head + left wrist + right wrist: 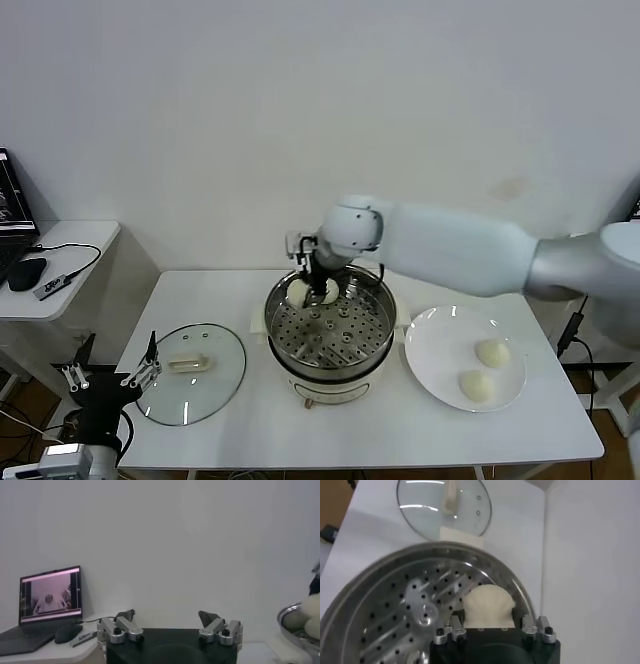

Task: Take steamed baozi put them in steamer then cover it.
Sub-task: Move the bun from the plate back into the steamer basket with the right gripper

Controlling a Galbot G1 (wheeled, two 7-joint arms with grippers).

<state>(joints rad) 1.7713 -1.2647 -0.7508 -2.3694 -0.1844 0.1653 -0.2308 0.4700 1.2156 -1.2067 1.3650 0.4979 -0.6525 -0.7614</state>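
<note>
Only overhead: two baozi (pixel 481 370) on plate (pixel 428 340).

A white rectangular table (pixel 230 440) carries a round clear glass lid (pixel 192 372) at its left, a shiny steel steamer (pixel 330 330) on a white pot base at centre, and a flat white plate (pixel 440 350) at right.

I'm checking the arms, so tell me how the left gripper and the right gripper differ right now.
The left gripper hangs empty with jaws wide open, high beside the table; the right gripper is inside the steamer, at its far wall, shut on a baozi. The left gripper is away from the task's things. Both have metal-jointed black fingers.
</note>
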